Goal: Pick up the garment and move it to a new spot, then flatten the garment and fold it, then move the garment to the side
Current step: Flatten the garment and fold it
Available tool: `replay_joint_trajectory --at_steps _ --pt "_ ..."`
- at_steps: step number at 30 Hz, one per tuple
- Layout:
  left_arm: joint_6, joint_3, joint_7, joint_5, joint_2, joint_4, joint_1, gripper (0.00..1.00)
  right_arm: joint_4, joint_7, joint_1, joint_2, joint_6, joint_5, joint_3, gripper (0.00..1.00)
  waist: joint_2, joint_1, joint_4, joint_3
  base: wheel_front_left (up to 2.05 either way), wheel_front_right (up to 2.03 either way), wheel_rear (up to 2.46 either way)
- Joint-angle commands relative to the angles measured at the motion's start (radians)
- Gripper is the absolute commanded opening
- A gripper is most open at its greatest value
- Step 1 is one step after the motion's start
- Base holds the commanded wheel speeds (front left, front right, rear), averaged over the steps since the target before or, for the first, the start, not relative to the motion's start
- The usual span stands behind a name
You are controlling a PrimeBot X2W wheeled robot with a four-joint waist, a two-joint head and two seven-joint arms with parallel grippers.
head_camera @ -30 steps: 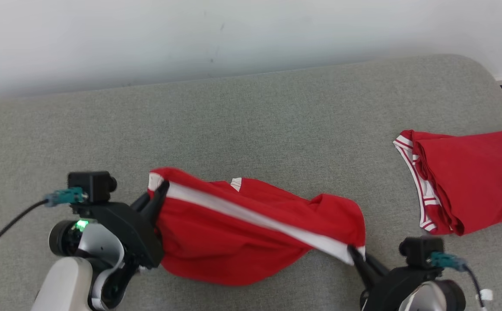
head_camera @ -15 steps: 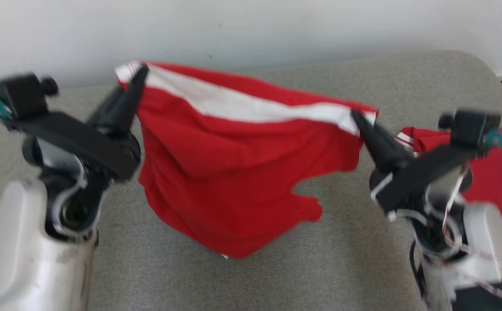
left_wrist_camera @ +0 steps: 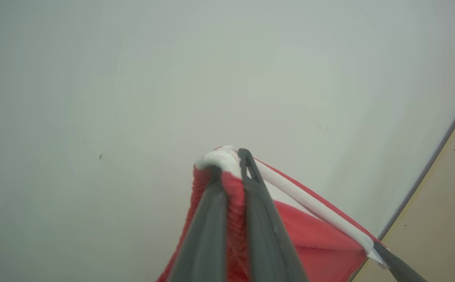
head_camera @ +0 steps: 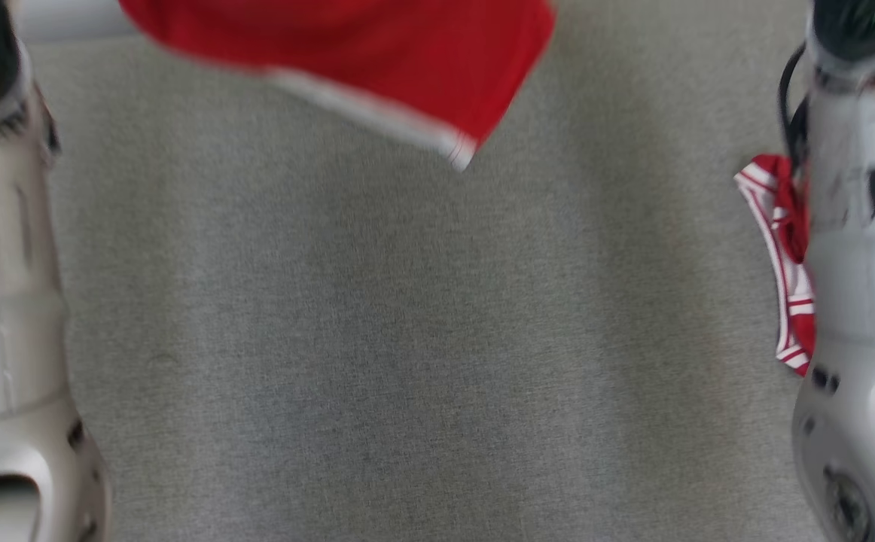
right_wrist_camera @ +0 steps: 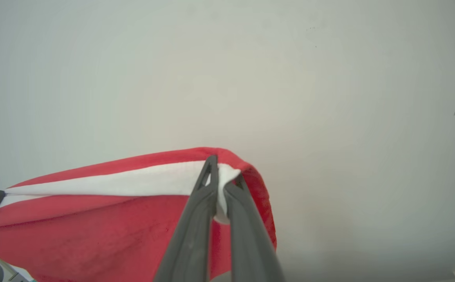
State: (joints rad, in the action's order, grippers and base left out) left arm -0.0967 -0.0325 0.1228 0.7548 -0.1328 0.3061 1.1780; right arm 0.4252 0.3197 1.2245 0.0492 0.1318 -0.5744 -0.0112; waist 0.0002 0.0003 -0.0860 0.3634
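The garment (head_camera: 347,53) is red with a white band and hangs in the air above the grey cushioned surface (head_camera: 407,339); its lower edge dangles at the top of the head view. My left gripper (left_wrist_camera: 229,162) is shut on one end of the white band of the garment (left_wrist_camera: 309,227). My right gripper (right_wrist_camera: 223,170) is shut on the other end, with the garment (right_wrist_camera: 94,227) stretched between the two. Both pale forearms, left (head_camera: 1,301) and right (head_camera: 859,301), rise along the sides of the head view.
A second red garment with white stripes (head_camera: 780,248) lies at the right of the surface, partly behind my right forearm. A pale wall (left_wrist_camera: 133,78) stands behind the surface.
Both arms have risen, lifting the garment off the surface by its white band. The band is still stretched between the grippers, now higher up. The picture is blurred by motion.
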Motion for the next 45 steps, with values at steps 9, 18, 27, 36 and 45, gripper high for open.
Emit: replay_joint_trajectory --at_steps 9,18,27,36,45 --pt "-0.031 0.000 -0.245 0.012 -0.020 0.120 0.136 0.00 0.193 -0.286 0.214 0.006 -0.003 0.082 0.023 0.00 -0.0002 -0.0003 0.013 0.171 0.00 0.00 0.00" --pt "-0.032 0.170 -0.367 0.058 -0.029 0.134 -0.105 0.00 0.270 -0.295 0.033 0.016 -0.002 0.076 0.158 0.00 -0.0002 -0.0003 0.016 0.089 0.00 0.00 0.00" --pt "-0.032 0.157 -0.388 -0.009 0.003 0.010 -0.496 0.00 0.060 -0.131 -0.338 0.104 -0.002 -0.073 0.280 0.00 -0.0002 -0.0003 0.026 -0.103 0.00 0.00 0.00" --pt "-0.032 0.163 -0.389 -0.113 0.040 -0.060 -0.860 0.00 -0.243 0.194 -0.840 0.162 -0.002 -0.067 0.212 0.00 -0.0002 -0.0003 0.041 -0.281 0.00 0.00 0.00" --pt "-0.032 0.211 -0.389 -0.190 0.040 -0.101 -1.115 0.00 -0.557 0.493 -1.232 0.122 -0.002 0.035 0.098 0.00 -0.0002 -0.0003 0.065 -0.361 0.00 0.00 0.00"
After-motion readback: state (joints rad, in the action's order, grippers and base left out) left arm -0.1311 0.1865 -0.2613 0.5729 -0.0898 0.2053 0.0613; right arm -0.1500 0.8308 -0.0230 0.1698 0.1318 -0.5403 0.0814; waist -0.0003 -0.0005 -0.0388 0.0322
